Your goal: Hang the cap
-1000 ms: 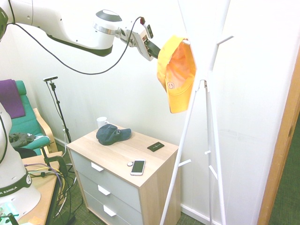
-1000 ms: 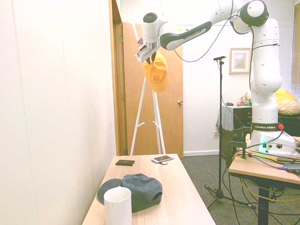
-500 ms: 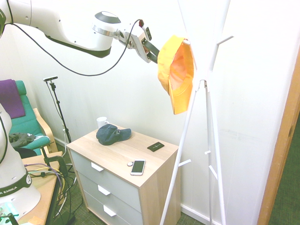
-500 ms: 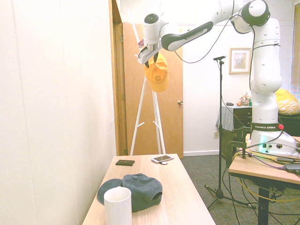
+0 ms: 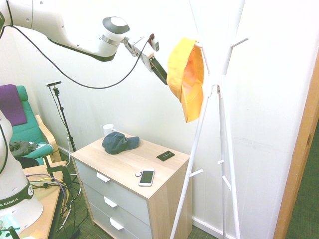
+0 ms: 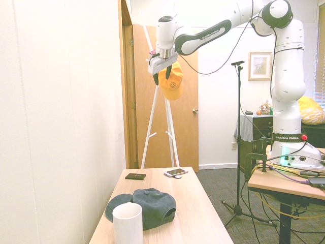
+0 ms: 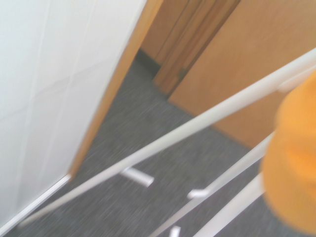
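In the first exterior view you are seeing the bright yellow-orange fabric baseball cap (image 5: pixel 186 74) hanging from an upper peg of the white slanted-pole coat stand (image 5: pixel 221 134), its brim pointing down, while the two-finger gripper (image 5: pixel 161 74) of the white arm is sitting just beside the cap's left edge with its dark fingers parted and nothing between them. Below, a dark navy-blue cap (image 5: pixel 118 142), a white mug (image 5: pixel 108 129), a smartphone (image 5: pixel 146 177) and a small black flat object (image 5: pixel 165 156) are lying on the light wooden counter (image 5: pixel 164 172) with grey drawers. In the second exterior view you are finding the gripper (image 6: pixel 161 77) open in front of the hanging cap (image 6: pixel 172 81), tilted downward. In the wrist view you are getting a blurred orange patch of the cap (image 7: pixel 291 173) beside white stand poles (image 7: pixel 163 143) over grey carpet (image 7: pixel 133 148).
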You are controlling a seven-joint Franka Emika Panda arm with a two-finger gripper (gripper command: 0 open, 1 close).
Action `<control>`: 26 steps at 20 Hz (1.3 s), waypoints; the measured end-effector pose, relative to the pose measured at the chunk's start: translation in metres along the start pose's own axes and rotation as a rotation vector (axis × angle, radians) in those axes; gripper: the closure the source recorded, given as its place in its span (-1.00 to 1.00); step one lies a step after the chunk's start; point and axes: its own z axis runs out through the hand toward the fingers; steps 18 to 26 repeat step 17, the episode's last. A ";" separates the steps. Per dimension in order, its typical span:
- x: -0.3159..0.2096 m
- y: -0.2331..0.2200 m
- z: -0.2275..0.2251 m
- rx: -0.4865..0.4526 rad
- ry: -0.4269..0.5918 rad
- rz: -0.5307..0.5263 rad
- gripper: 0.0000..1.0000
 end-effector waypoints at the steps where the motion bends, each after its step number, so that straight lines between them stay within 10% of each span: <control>1: -0.009 0.001 0.006 0.007 -0.053 -0.010 -1.00; 16: -0.132 0.045 0.116 0.006 -0.611 -0.256 -1.00; 26: -0.140 0.050 0.121 0.002 -0.632 -0.272 -1.00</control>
